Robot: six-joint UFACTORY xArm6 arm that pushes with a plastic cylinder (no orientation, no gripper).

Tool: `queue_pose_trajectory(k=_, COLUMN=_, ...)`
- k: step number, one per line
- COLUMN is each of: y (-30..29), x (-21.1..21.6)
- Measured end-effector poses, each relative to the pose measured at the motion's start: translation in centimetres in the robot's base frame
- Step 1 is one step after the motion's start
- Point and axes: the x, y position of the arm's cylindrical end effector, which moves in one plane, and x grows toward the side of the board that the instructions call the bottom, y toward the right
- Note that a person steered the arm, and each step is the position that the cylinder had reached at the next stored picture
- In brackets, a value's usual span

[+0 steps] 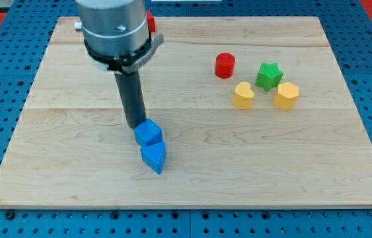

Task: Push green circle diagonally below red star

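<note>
My tip rests on the board, touching the upper left side of a blue cube. A blue triangular block lies right below the cube, touching it. A red block shows at the view's top, mostly hidden behind the arm, so I cannot make out its shape. No green circle shows; the arm's body hides part of the board's upper left. A green star sits on the right half.
A red cylinder, a yellow heart and a yellow hexagon cluster around the green star on the right. The wooden board lies on a blue pegboard.
</note>
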Motion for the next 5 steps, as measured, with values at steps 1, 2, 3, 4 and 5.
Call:
queue_pose_trajectory(k=1, y=1.6, x=0.0)
queue_pose_trajectory(k=2, y=2.9, x=-6.4)
queue_pose_trajectory(k=3, y=2.8, x=-13.4)
queue_pose_trajectory(k=4, y=1.0, x=-17.2)
queue_pose_trajectory(k=5, y=-2.2, x=-13.9)
